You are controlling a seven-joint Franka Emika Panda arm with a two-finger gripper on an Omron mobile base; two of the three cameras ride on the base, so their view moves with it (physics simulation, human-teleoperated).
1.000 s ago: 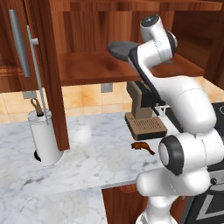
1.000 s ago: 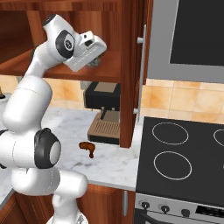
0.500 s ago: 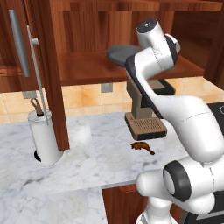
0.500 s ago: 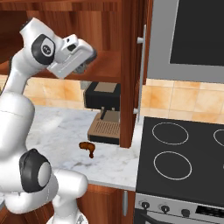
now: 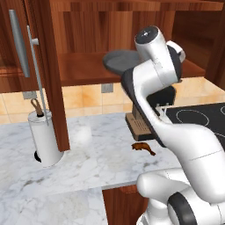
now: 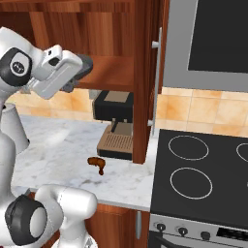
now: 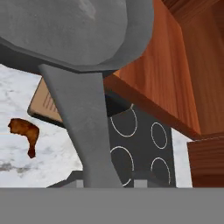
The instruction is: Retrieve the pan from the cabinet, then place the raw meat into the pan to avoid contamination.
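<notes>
**Pan out over the shelf edge, handle in the fingers**

The pan (image 5: 122, 61) is lifted at shelf height in front of the open cabinet (image 5: 83, 66), its dark round body hanging past the front edge of the wooden shelf, as the left base view shows. In the hand view the pan (image 7: 74, 30) is seen from above, and its long grey handle runs straight down to the bottom, where the fingers (image 7: 105, 180) meet it — they are closed on the handle, gripping the pan. From the right base view the white hand reaches toward the cabinet with the gripper (image 6: 77, 77) at the pan (image 6: 85, 65), just off the shelf front.

The raw meat (image 5: 143, 147) lies on the marble tabletop (image 5: 88, 162), well below the pan and apart from it, its thin end pointing toward the robot. Just behind it stands a coffee machine (image 6: 114, 123) with a brown drip tray, tucked under the cabinet. A white canister (image 5: 44, 138) sits to the left on the tabletop, beside the opened cabinet door with its long silver bar handle. The black stovetop (image 6: 203, 179) lies to the right of the tabletop — its ring marks also show in the hand view past the pan handle.
</notes>
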